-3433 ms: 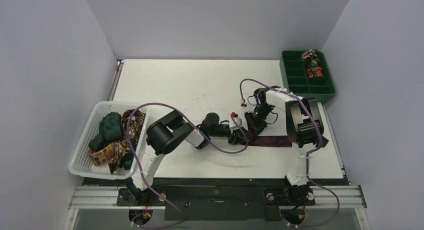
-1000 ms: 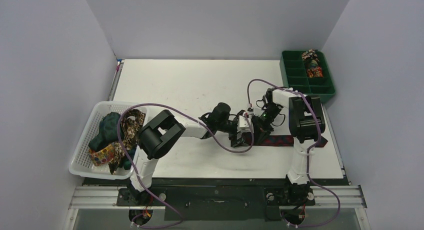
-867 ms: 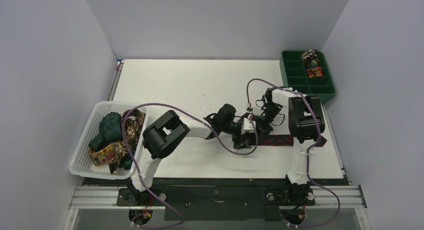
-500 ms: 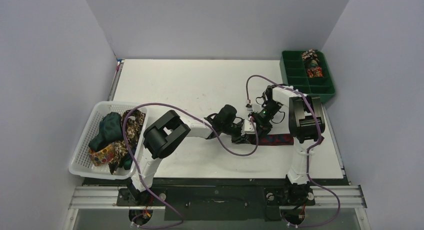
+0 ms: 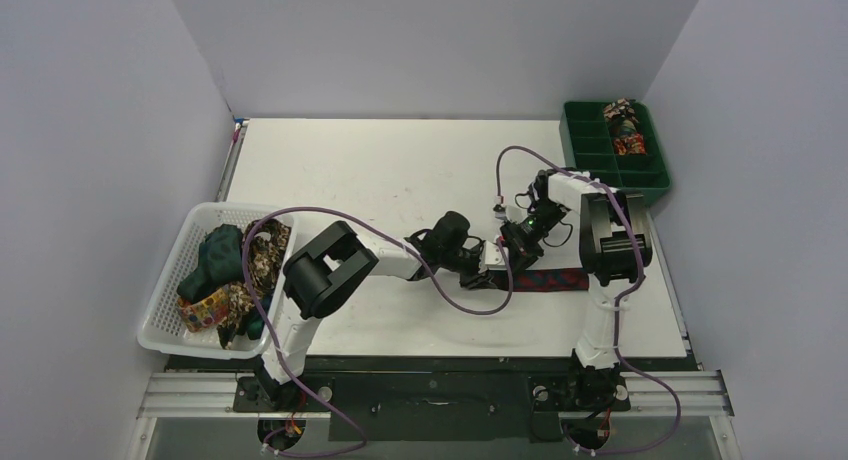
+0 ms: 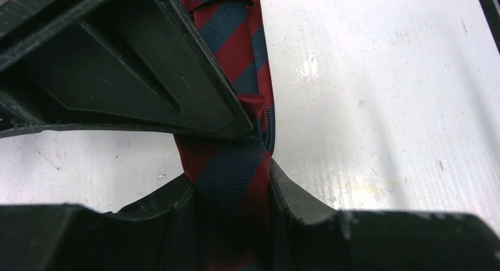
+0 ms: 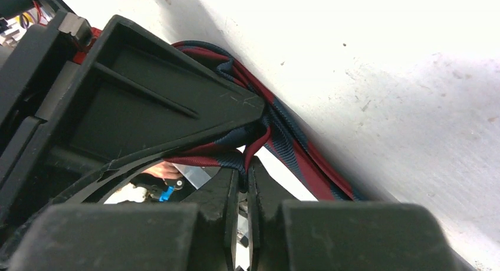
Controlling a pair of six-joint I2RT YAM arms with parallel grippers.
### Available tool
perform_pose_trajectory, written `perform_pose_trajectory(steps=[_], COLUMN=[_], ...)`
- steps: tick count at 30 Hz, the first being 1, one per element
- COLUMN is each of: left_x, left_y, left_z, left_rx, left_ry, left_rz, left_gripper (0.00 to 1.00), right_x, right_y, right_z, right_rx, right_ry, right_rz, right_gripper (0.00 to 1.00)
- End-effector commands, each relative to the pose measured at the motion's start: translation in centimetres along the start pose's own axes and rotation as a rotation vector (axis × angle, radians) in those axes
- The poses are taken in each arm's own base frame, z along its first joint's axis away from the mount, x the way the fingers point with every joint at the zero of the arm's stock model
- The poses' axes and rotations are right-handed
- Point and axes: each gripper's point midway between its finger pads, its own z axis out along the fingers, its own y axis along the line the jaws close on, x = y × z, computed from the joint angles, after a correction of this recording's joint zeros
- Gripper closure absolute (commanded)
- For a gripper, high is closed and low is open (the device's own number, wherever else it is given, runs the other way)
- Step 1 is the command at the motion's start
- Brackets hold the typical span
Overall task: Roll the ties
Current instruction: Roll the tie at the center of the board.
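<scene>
Navy-and-red striped tie (image 5: 555,279) lies on the surface (image 5: 380,170), rt of centre, with both arms working its left end.

Change noted: its flat tail stuck out beyond the rt arm a few secs ago and now no longer does, i.e. fabric is being taken up into the roll.

The left gripper (image 6: 259,148) was partly open a sec ago and has nipped down on the tie. The right gripper (image 7: 252,144) is almost closed, pinching several folded layers at its tips.

Judgement: rolling is under way, with a fair length still flat. Other ties (image 5: 225,270) wait in the basket (image 5: 160,325).
</scene>
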Motion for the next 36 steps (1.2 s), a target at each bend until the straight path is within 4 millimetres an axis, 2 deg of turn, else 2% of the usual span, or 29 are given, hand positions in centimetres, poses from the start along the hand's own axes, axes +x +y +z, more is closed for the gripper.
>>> perform_pose_trajectory(steps=[1, 4, 5, 7, 8, 9, 10, 11, 12, 13, 14, 15, 18, 22, 26, 31, 36], left_x=[4.8, 3.9, 4.1, 3.5, 2.3, 2.4, 1.1, 1.4, 0.2, 0.5, -0.4, 0.0, -1.3, -3.0, -3.7, -2.8, -2.0], left_y=[-1.9, -1.3, -1.3, -1.1, -0.6, -0.9, -0.2, -0.6, 0.1, -0.3, 0.3, 0.0, 0.7, 1.5, 1.6, 0.6, 1.8], left_z=[-0.9, -1.4, -1.7, -2.2, -2.5, -2.8, -3.2, -3.4, -3.8, -4.1, -4.5, -4.7, -4.9, -4.2, -3.0, -1.1, 0.3], left_rx=[0.029, 0.008, 0.003, -0.004, -0.017, -0.020, -0.042, -0.044, -0.067, -0.070, -0.092, -0.095, -0.122, -0.128, -0.114, -0.117, -0.192], left_ry=[0.131, 0.075, 0.073, 0.047, 0.010, 0.002, -0.044, -0.050, -0.094, -0.101, -0.142, -0.149, -0.222, -0.299, -0.349, -0.345, -0.368], left_rz=[-0.134, -0.150, -0.159, -0.156, -0.135, -0.156, -0.128, -0.144, -0.116, -0.131, -0.105, -0.125, -0.117, -0.151, -0.229, -0.233, -0.262], left_gripper=[0.78, 0.69, 0.61, 0.48, 0.44, 0.36, 0.31, 0.23, 0.21, 0.18, 0.17, 0.16, 0.16, 0.16, 0.13, 0.09, 0.21], right_x=[-0.9, -0.6, -0.4, -0.4, -0.5, -0.7, -0.7, -0.9, -1.1, -1.1, -1.1, -1.2, -1.1, -1.0, -1.2, -1.3, -1.5], right_y=[-0.2, -2.7, -3.6, -4.3, -4.2, -4.6, -4.7, -5.0, -5.2, -5.3, -5.7, -5.7, -6.0, -6.0, -5.9, -5.8, -5.8], right_z=[-1.2, -0.8, -0.6, -0.2, 0.1, 0.2, 0.5, 0.7, 1.0, 1.2, 1.4, 1.5, 1.8, 2.2, 2.4, 2.6, 2.8], right_rx=[0.071, 0.185, 0.224, 0.265, 0.279, 0.305, 0.328, 0.341, 0.357, 0.361, 0.370, 0.374, 0.383, 0.377, 0.368, 0.353, 0.335], right_ry=[-0.051, -0.034, -0.019, -0.001, 0.009, 0.011, 0.021, 0.017, 0.022, 0.028, 0.038, 0.040, 0.044, 0.046, 0.033, 0.023, 0.016], right_rz=[-0.060, -0.031, -0.027, -0.026, -0.031, -0.038, -0.040, -0.045, -0.044, -0.043, -0.034, -0.034, -0.036, -0.035, -0.033, -0.031, -0.030], right_gripper=[1.00, 1.00, 1.00, 1.00, 1.00, 1.00, 1.00, 1.00, 1.00, 1.00, 1.00, 1.00, 1.00, 1.00, 1.00, 1.00, 1.00])
